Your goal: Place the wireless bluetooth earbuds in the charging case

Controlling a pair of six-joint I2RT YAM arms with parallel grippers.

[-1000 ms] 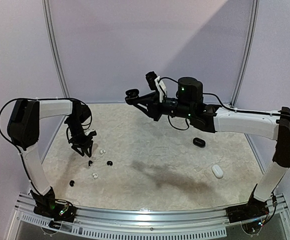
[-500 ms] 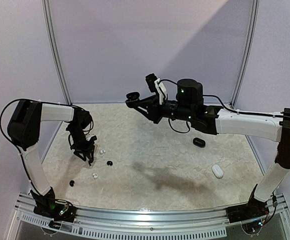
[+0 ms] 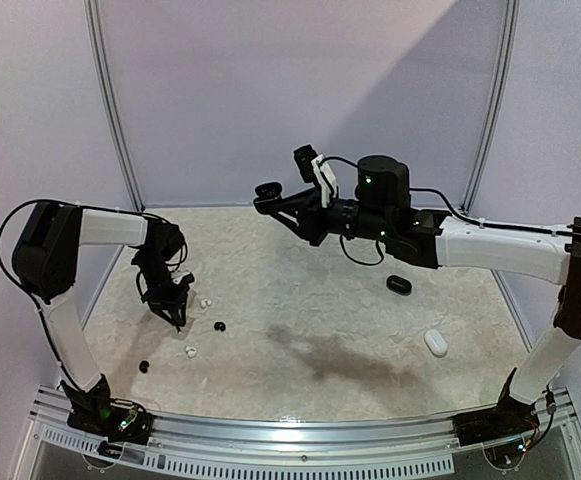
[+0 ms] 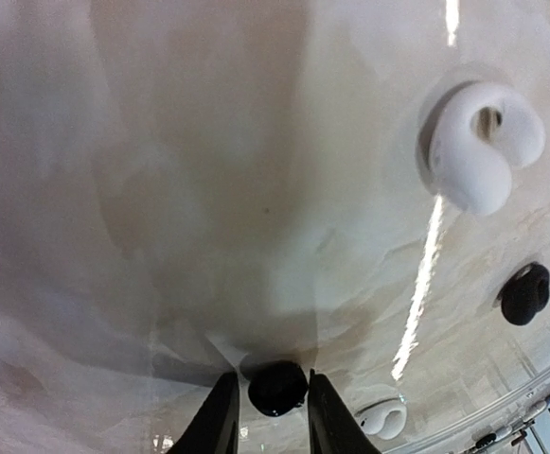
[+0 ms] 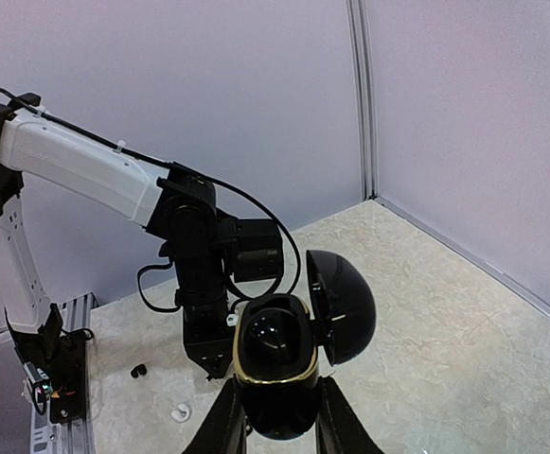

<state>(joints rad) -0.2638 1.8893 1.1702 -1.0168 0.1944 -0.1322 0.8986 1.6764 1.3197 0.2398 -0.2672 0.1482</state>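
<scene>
Left gripper (image 3: 176, 312): down at the table (image 3: 300, 265), jaws drawn in to a narrow gap.
Black earbud (image 4: 276, 388): lay on the surface between the left gripper's fingertips (image 4: 220, 416). They sat close on both sides, but the wrist view did not show whether they were clamping it.
White earbud (image 3: 206, 303): just right of the left gripper.
Second black earbud (image 3: 219, 326): a little farther right of the left gripper.
Near pair: second white earbud (image 3: 190, 351) and third black earbud (image 3: 144, 366), on the base side of the left gripper.
Right gripper (image 5: 276, 418): raised well above and right of the left gripper, jaws closed on the open black charging case (image 5: 273, 355), its lid (image 5: 343, 307) swung up.
Closed black case (image 3: 399, 284), white case (image 3: 436, 343): on the table, far right of the left gripper.
</scene>
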